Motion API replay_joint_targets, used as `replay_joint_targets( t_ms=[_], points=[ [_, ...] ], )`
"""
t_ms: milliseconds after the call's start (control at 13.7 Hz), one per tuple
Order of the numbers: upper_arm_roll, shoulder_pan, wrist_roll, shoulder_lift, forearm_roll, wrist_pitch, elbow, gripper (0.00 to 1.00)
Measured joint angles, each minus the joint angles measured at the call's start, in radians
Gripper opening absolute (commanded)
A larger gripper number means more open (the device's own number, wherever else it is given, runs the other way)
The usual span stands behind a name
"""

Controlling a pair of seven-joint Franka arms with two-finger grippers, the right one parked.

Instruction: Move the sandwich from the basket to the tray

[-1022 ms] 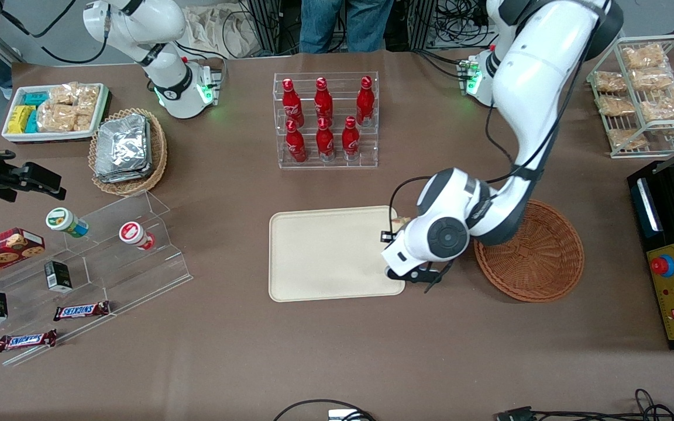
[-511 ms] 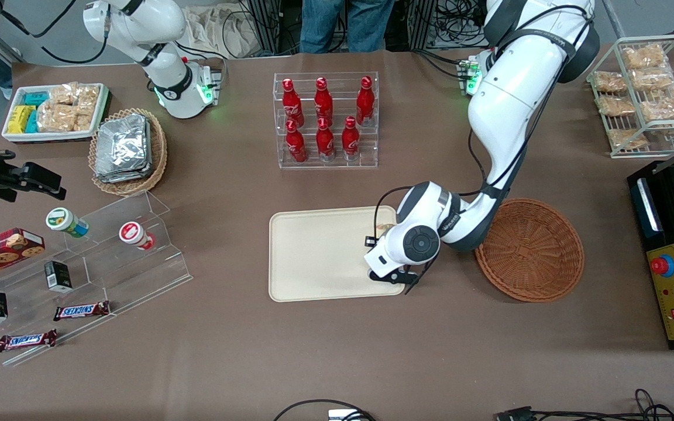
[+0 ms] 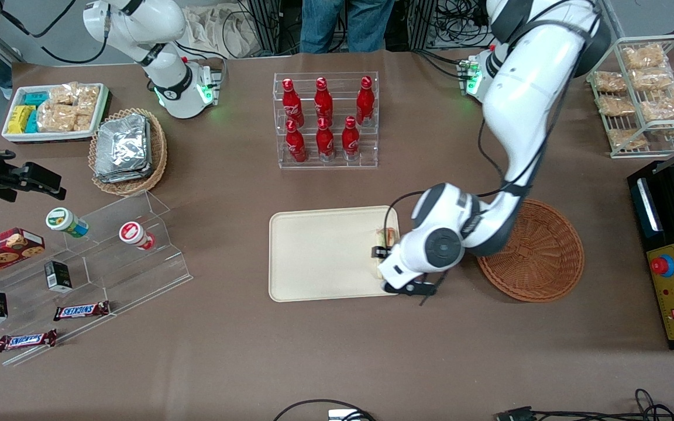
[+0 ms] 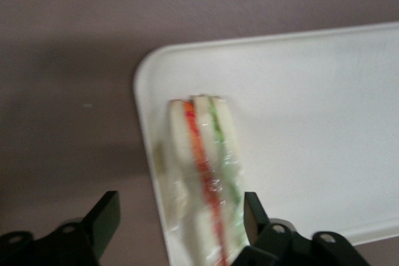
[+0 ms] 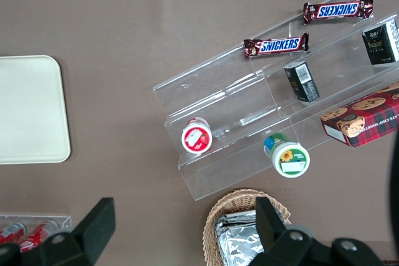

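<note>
Since half a second earlier the left arm had swung its wrist back toward the basket (image 3: 539, 257) end of the tray (image 3: 319, 257), and the sandwich (image 3: 388, 238) was now lying on the tray instead of tucked under the wrist. So the drop looked done.

From the wrist camera you could see the sandwich (image 4: 206, 179) sitting on its edge right by a rounded corner of the tray (image 4: 312, 123), close along the rim, with the white bread, the orange-red stripe and the green stripe all facing up through the clear wrap. The jaws (image 4: 177, 225) were spread wide, one finger (image 4: 103, 219) out over the brown tabletop (image 4: 68, 91) and the other over the tray, the sandwich between them and neither one pressing on it as far as I could tell.

In the front view the gripper itself was mostly hidden under the white wrist housing, which hung over the tray edge nearest the reddish-brown basket. That basket sat just beside the tray, toward the working arm's end of the tabletop (image 3: 337, 351), partly covered by the arm's elbow, and the part I could see had nothing in it.

Farther from the front camera than the tray stood a clear rack of red bottles (image 3: 325, 120).
</note>
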Motion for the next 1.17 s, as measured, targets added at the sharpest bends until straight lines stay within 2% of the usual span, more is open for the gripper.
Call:
replay_joint_targets(
  t_ms=[219, 438, 584, 949, 1168],
  points=[
    [0.001, 0.104, 0.007, -0.154, 0.007, -0.198, 0.013, 1.00],
    [0.006, 0.158, 0.013, -0.305, 0.105, -0.327, 0.013, 1.00],
    [0.011, 0.202, 0.046, -0.382, 0.140, -0.422, 0.013, 1.00],
    [0.017, 0.359, 0.217, -0.543, 0.145, -0.620, 0.011, 1.00],
    [0.017, 0.381, 0.229, -0.595, 0.145, -0.660, -0.007, 1.00]
  ],
)
